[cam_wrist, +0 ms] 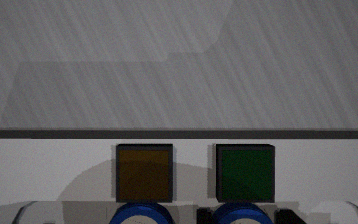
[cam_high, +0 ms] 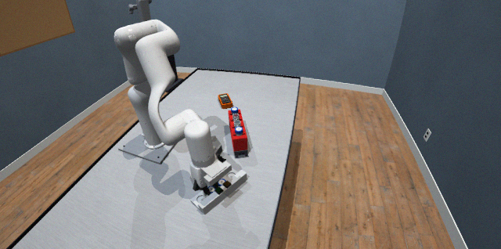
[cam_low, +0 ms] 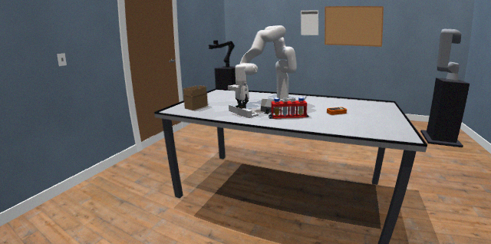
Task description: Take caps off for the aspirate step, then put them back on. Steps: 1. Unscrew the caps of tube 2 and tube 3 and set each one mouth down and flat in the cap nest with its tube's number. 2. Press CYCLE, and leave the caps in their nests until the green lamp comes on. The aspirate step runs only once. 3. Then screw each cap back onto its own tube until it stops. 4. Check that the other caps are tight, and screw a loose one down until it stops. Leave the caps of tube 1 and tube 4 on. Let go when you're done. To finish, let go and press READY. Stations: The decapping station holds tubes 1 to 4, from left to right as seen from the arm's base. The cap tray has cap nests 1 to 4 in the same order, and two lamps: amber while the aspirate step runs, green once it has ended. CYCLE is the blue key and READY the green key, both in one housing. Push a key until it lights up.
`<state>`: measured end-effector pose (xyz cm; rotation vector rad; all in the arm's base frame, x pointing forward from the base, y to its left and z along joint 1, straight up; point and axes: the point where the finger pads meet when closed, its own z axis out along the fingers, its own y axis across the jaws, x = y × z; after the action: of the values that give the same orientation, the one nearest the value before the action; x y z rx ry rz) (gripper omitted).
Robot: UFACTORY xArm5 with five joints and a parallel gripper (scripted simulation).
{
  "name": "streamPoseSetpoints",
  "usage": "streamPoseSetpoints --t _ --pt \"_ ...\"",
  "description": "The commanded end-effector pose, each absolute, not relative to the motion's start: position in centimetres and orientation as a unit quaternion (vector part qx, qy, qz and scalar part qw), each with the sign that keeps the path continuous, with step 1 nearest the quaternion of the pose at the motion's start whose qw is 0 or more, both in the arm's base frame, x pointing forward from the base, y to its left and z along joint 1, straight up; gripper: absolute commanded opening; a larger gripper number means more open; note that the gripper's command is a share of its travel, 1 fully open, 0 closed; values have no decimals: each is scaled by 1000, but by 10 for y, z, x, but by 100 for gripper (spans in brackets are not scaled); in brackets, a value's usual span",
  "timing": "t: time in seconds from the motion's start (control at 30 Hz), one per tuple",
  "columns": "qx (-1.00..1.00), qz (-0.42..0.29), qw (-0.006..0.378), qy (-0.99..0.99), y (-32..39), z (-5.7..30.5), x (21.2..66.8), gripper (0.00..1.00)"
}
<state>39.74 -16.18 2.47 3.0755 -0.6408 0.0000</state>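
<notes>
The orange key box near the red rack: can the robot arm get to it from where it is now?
Probably yes, but not freely: the end effector is shut on a blue cap at the cap tray. Nothing stands over the orange key box.

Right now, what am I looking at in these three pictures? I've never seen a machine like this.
The white jointed thing is a robot arm bolted to a grey table. One picture looks down from high up, one is taken from across the room, and the close one comes from a camera at the arm's wrist.

On the table stand a red rack of tubes, a small orange key box, a brown box and a white cap tray.

The arm's gripper is down at the tray, shut on a blue cap. Another blue cap sits beside it. The two dark squares above them are the tray's amber lamp and green lamp, both unlit.
</notes>
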Motion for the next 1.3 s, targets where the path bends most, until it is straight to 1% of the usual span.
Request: streamPoseSetpoints --t 0.0,0.17,0.2,0.67,0.87,0.93,1.27 --pt "979 2 0 -204 -162 24 399 0" --pt "979 2 0 -204 -162 24 399 0" --pt "979 2 0 -204 -162 24 399 46" --pt "979 2 0 -204 -162 24 399 46" --pt "979 2 0 -204 -162 54 399 46" --pt "979 2 0 -204 -162 54 399 46" --pt "979 2 0 -204 -162 104 398 46"
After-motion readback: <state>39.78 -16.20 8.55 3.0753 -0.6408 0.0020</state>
